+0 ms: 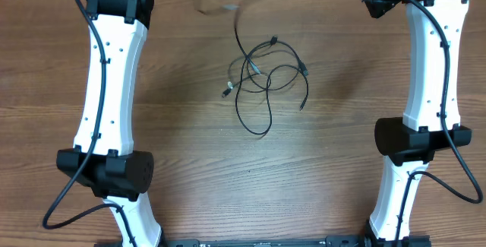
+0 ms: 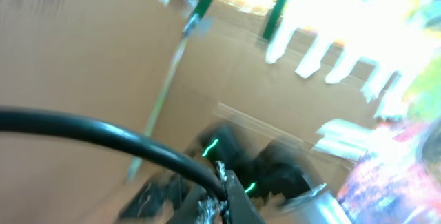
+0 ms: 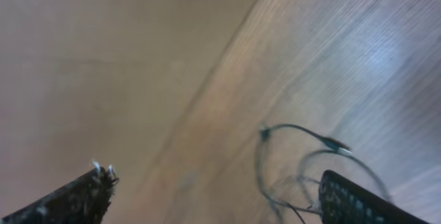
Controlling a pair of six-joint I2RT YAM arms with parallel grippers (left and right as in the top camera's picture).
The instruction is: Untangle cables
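On brown wood table (image 1: 182,148), thin black knotted cables (image 1: 258,80); left pincer (image 2: 227,193) clamped on one, prob. to tug; right pincer (image 3: 213,179) apart.

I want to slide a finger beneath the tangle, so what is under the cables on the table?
Only bare wooden table shows under the cables and through their loops. Where strands cross, which one lies underneath cannot be made out.

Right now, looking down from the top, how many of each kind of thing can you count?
Robot arms: 2
Cable bunch: 1
Table: 1
Total: 4
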